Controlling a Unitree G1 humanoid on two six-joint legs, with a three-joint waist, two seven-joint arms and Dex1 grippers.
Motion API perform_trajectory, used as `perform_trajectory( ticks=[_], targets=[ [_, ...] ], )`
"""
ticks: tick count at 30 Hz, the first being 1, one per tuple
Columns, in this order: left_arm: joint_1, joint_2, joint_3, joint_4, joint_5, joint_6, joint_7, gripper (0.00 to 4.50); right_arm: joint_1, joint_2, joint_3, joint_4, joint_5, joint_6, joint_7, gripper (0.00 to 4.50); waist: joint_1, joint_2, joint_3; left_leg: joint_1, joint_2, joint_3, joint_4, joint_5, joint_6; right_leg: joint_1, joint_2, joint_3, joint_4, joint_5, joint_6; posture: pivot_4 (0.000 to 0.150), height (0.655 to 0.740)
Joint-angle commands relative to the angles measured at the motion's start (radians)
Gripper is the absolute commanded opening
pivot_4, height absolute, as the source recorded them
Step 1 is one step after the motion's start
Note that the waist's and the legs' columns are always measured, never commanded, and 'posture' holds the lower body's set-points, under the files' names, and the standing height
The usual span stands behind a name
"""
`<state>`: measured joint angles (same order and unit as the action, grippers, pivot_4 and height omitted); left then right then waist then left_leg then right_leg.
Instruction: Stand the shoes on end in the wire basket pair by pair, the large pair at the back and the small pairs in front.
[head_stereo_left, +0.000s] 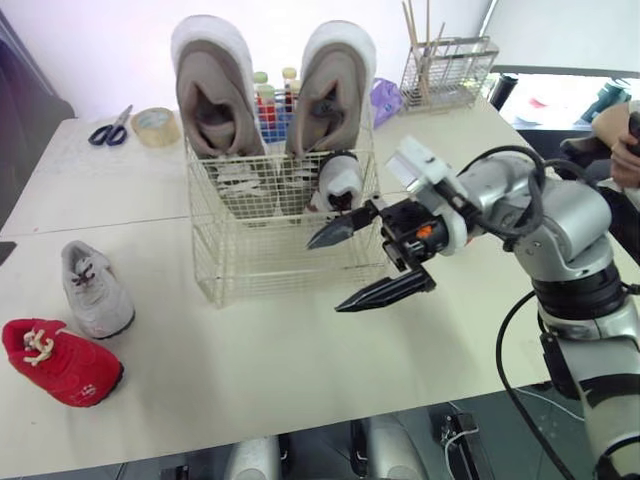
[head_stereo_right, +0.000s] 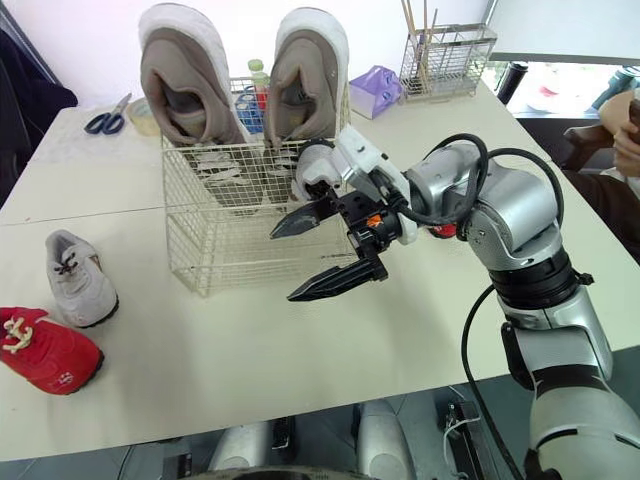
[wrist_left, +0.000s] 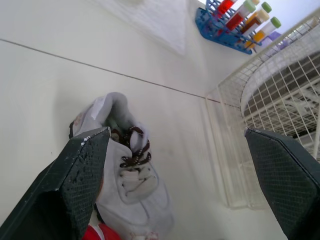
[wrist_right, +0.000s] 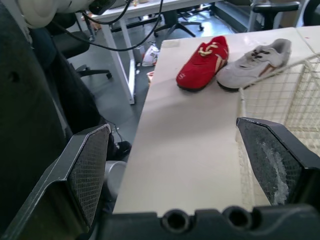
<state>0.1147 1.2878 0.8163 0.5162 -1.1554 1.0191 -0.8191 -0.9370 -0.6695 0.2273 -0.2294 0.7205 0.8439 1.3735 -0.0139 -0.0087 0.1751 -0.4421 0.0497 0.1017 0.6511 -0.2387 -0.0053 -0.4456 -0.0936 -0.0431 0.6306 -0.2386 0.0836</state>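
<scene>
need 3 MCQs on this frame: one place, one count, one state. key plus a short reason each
1. Where is the red shoe?
A) on the table, left of the wire basket
B) inside the basket
C) on the floor

2. How many shoes stand in the basket?
A) two
B) three
C) five

3. The right gripper has its fingers:
A) shut on a shoe
B) shut on the basket wire
C) open, holding nothing

Key:
1 A: it lies on the tabletop beside the grey shoe.
2 B: two large beige shoes at the back, one small white shoe in front.
3 C: there is a wide empty gap between the fingers.
</scene>
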Motion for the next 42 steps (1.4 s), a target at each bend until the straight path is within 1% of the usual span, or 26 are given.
perform_trajectory(
  ticks=[1, 4, 6, 8, 11, 15, 21, 25, 30, 32, 34, 37, 42],
  targets=[
    [-0.142, 0.029, -0.177, 0.201, 0.177, -0.08, -0.146, 4.5, -0.003, -0.002, -0.032, -0.024, 0.005, 0.0, -0.024, 4.41, -0.002, -0.001, 0.0, 0.0, 0.001, 0.002, -0.001, 0.001, 0.001, -0.001, 0.0, -0.002, 0.0, 0.0, 0.0, 0.15, 0.74],
    [-0.339, 0.024, -0.342, 0.376, 0.324, -0.129, -0.254, 4.5, 0.01, -0.032, -0.049, -0.051, 0.017, 0.031, -0.046, 4.41, -0.001, -0.004, -0.001, -0.001, 0.001, 0.004, -0.002, 0.001, 0.002, -0.002, 0.0, -0.005, 0.001, 0.001, 0.001, 0.15, 0.74],
    [-0.424, 0.011, -0.447, 0.447, 0.426, -0.159, -0.329, 4.5, 0.015, -0.061, -0.066, -0.064, 0.036, 0.06, -0.045, 4.41, 0.0, -0.005, -0.001, -0.002, 0.002, 0.004, -0.002, 0.001, 0.001, -0.002, -0.001, -0.01, 0.001, 0.002, 0.004, 0.15, 0.74],
    [-0.493, -0.008, -0.516, 0.506, 0.507, -0.183, -0.382, 4.5, 0.024, -0.101, -0.07, -0.085, 0.043, 0.076, -0.031, 4.41, 0.001, -0.006, -0.001, -0.002, 0.002, 0.005, -0.001, 0.001, 0.002, -0.002, -0.002, -0.011, 0.001, 0.002, 0.004, 0.15, 0.74],
    [-0.578, -0.049, -0.576, 0.581, 0.6, -0.215, -0.424, 4.5, 0.051, -0.167, -0.062, -0.137, 0.025, 0.078, -0.027, 4.41, 0.001, -0.006, -0.001, -0.002, 0.001, 0.005, -0.001, 0.001, 0.002, -0.002, -0.002, -0.011, 0.001, 0.002, 0.004, 0.15, 0.74],
    [-0.643, -0.105, -0.587, 0.649, 0.669, -0.251, -0.431, 4.5, 0.061, -0.181, -0.087, -0.163, 0.031, 0.097, -0.082, 4.41, 0.002, -0.006, -0.001, -0.001, 0.002, 0.004, 0.0, 0.001, 0.002, -0.002, -0.003, -0.012, 0.003, 0.002, 0.004, 0.15, 0.74],
    [-0.699, -0.163, -0.576, 0.682, 0.726, -0.25, -0.43, 4.5, 0.036, -0.197, -0.119, -0.165, 0.047, 0.117, -0.108, 4.41, 0.01, -0.003, -0.004, 0.0, 0.001, 0.003, 0.003, 0.001, 0.002, 0.001, -0.004, -0.013, 0.004, 0.002, 0.004, 0.15, 0.74],
    [-0.72, -0.204, -0.564, 0.67, 0.743, -0.23, -0.425, 4.5, -0.007, -0.194, -0.14, -0.14, 0.026, 0.125, -0.17, 4.41, 0.022, 0.003, -0.006, 0.0, 0.001, 0.002, 0.005, 0.001, 0.003, 0.002, -0.004, -0.013, 0.004, 0.002, 0.004, 0.15, 0.74],
    [-0.715, -0.242, -0.533, 0.644, 0.738, -0.199, -0.402, 4.5, -0.001, -0.214, -0.131, -0.23, 0.035, 0.131, -0.19, 4.41, 0.034, 0.008, -0.007, -0.001, 0.001, 0.001, 0.01, 0.0, 0.004, 0.003, -0.005, -0.014, 0.005, 0.001, 0.0, 0.15, 0.74],
    [-0.71, -0.257, -0.517, 0.635, 0.734, -0.19, -0.391, 4.5, 0.0, -0.214, -0.132, -0.236, 0.04, 0.13, -0.193, 4.41, 0.033, 0.011, -0.009, 0.0, 0.001, 0.001, 0.011, -0.001, 0.006, 0.004, -0.008, -0.014, 0.005, 0.001, 0.001, 0.15, 0.74],
    [-0.705, -0.268, -0.503, 0.622, 0.732, -0.181, -0.384, 4.5, 0.006, -0.222, -0.127, -0.236, 0.031, 0.128, -0.198, 4.41, 0.033, 0.011, -0.009, 0.0, 0.0, 0.001, 0.013, -0.001, 0.007, 0.004, -0.009, -0.014, 0.005, 0.001, 0.001, 0.15, 0.74],
    [-0.698, -0.28, -0.475, 0.604, 0.724, -0.167, -0.376, 4.5, 0.024, -0.224, -0.132, -0.248, 0.039, 0.142, -0.217, 4.41, 0.034, 0.011, -0.009, 0.0, -0.001, 0.001, 0.014, -0.001, 0.008, 0.004, -0.01, -0.014, 0.005, 0.001, 0.001, 0.15, 0.74],
    [-0.661, -0.313, -0.447, 0.557, 0.718, -0.135, -0.367, 4.5, 0.181, -0.217, -0.164, -0.285, 0.037, 0.127, -0.29, 4.41, 0.045, 0.012, -0.01, 0.0, -0.001, 0.001, 0.014, -0.001, 0.009, 0.009, -0.01, -0.014, 0.005, 0.001, 0.001, 0.15, 0.74]
  ],
)
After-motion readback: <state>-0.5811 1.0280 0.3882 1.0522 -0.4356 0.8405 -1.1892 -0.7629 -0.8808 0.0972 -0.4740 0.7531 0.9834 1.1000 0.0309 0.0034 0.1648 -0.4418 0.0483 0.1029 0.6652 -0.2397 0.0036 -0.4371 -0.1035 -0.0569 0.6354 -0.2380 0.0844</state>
